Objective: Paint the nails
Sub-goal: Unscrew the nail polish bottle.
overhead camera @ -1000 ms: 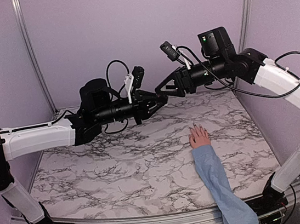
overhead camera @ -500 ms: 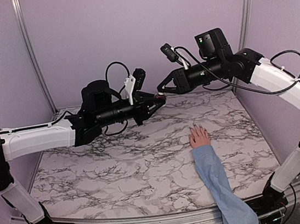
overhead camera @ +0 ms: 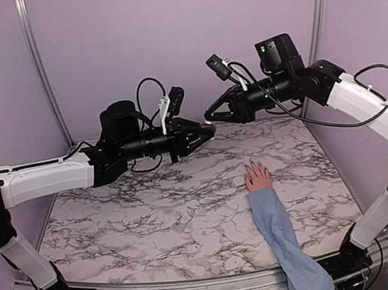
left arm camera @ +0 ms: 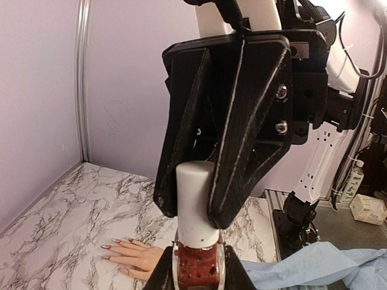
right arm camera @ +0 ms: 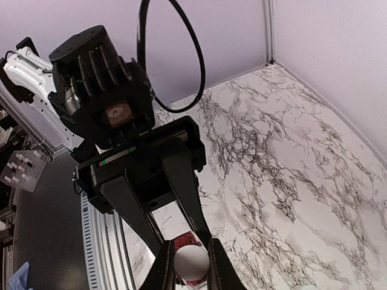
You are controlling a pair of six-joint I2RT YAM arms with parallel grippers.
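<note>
A small bottle of red polish [left arm camera: 198,269] with a white cap [left arm camera: 196,202] hangs in mid-air above the back of the table. My left gripper [overhead camera: 203,130] is shut on the glass body. Coming from the opposite side, my right gripper [overhead camera: 209,117] is shut on the white cap [right arm camera: 192,261], a finger [left arm camera: 245,151] on each side of it. Below and to the right, the pinkish hand [overhead camera: 258,176] lies flat on the marble, its nails [overhead camera: 251,161] pointing away from the arms' bases. From the left wrist the nails [left arm camera: 107,248] look long, with dark tips.
The light-blue sleeved forearm [overhead camera: 285,240] runs from the hand to the table's front right edge. The marble table top [overhead camera: 152,208] is enclosed by purple walls with metal posts [overhead camera: 39,65] at the back corners. A small box [left arm camera: 367,208] sits off the table.
My right gripper's jaws have closed onto the bottle's white cap; a second ago they stood apart around it. The left arm has shifted slightly, still holding the bottle.
</note>
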